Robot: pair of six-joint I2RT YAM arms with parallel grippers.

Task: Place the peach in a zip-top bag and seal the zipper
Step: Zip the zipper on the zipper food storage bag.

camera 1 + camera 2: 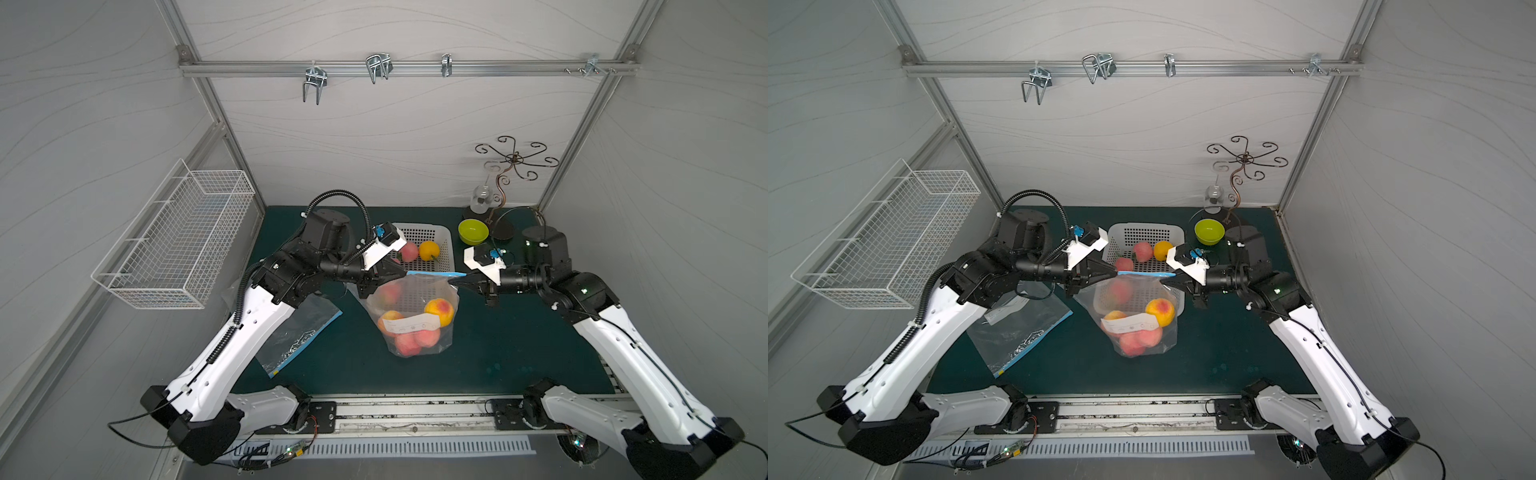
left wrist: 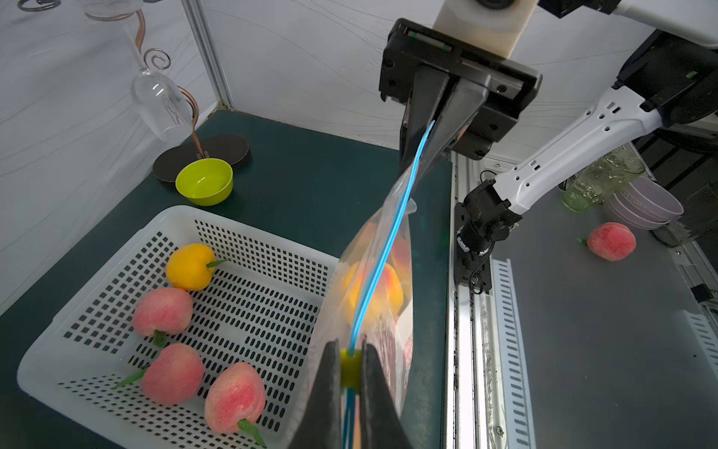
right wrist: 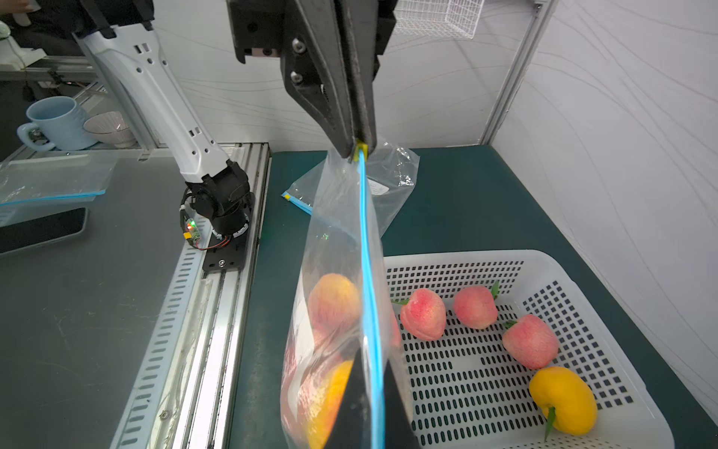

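Two-gripper hold on zip-top bag (image 1: 415, 299), peaches (image 1: 439, 311) inside.
Noted left gripper (image 2: 349, 352) pinched shut on yellow slider (image 3: 360, 149) at its end of blue zipper track (image 1: 436, 274); noted right gripper (image 1: 454, 281) clenched on opposite end of same track. Saw track drawn straight from one gripper to the other, bag body hanging beneath both. Counted several peaches low in bag, below and between grippers, partly behind white label (image 1: 411, 323). Found white basket (image 1: 446, 237) just past bag on far side of both grippers, holding loose peaches (image 3: 423, 314) and one yellow fruit (image 3: 563, 400). Logged spare bag (image 1: 299, 336) flat on green mat (image 1: 519, 353) under left forearm, well apart from right gripper. Could not tell whether track fully sealed.
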